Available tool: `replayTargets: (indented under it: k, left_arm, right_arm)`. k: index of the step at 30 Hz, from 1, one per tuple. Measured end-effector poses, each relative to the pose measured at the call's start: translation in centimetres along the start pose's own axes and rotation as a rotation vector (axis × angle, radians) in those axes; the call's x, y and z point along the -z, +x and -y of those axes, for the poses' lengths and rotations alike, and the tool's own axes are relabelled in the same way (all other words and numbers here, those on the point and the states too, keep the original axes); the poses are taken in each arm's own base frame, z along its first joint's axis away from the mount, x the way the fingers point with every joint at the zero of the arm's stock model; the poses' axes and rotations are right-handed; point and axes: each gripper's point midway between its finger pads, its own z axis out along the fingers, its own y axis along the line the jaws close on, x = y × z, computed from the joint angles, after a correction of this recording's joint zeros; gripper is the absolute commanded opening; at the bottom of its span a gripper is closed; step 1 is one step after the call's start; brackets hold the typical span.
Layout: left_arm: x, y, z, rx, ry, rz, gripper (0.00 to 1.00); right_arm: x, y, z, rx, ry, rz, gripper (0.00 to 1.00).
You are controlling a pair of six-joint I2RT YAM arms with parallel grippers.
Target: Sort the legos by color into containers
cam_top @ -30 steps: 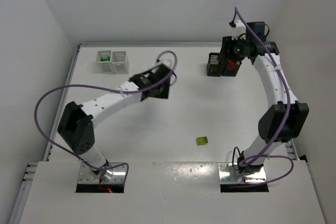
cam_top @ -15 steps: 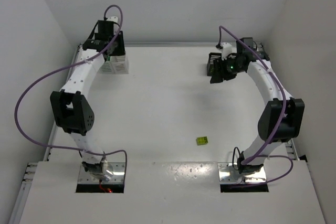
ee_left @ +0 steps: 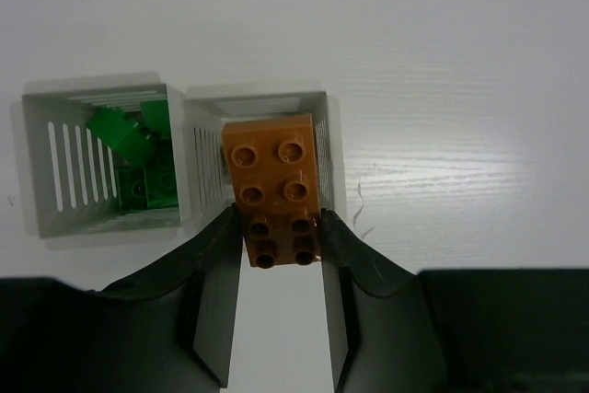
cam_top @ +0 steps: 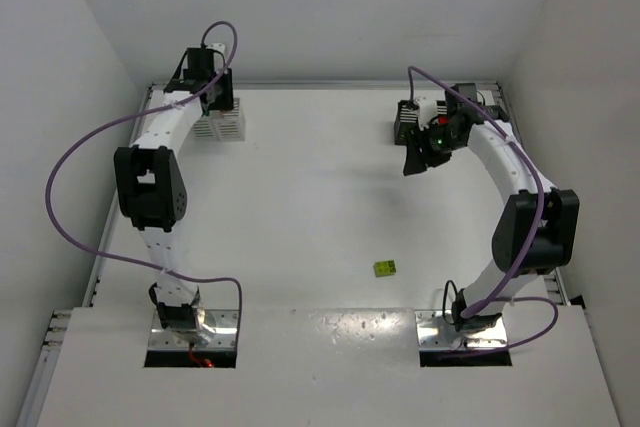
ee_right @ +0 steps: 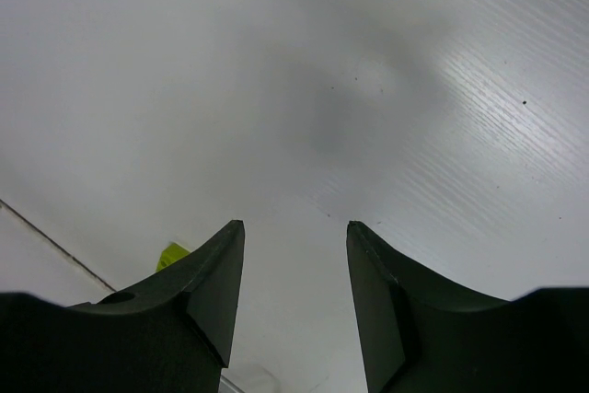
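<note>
Left fingers (ee_left: pixel 216 292) clamp an orange-brown brick (ee_left: pixel 273 189) over the white bins (ee_left: pixel 55 149).
It hangs above one compartment; green bricks (ee_left: pixel 129 144) lie in the other. Right fingers (ee_right: pixel 207 292) gape, empty; a lime brick (cam_top: pixel 384 268) lies on the tabletop (cam_top: pixel 300 197).

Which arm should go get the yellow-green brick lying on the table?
Right: the right hand is open and empty, and the lime brick lies on its side. The left hand is shut on an orange brick over the white bins.
</note>
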Motion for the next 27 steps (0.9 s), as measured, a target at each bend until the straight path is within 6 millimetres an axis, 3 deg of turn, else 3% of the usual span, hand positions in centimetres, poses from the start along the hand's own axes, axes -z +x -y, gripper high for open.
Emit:
replayTargets:
  k: [9, 17, 27]
  left_arm:
    - [-1.6, -2.3, -0.7, -0.015, -0.025, 0.07, 0.01]
    - [-4.0, -0.4, -1.4, -0.026, -0.055, 0.026, 0.05]
    - [-4.8, 0.2, -2.0, -0.031, -0.087, 0.012, 0.34]
  right_arm:
    - [-0.2, 0.6, -0.2, 0.003, -0.008, -0.018, 0.49]
    - [-0.5, 2.0, -0.9, 0.041, -0.04, -0.082, 0.49]
    - [-1.0, 3.4, -1.5, 0.07, -0.076, -0.151, 0.52]
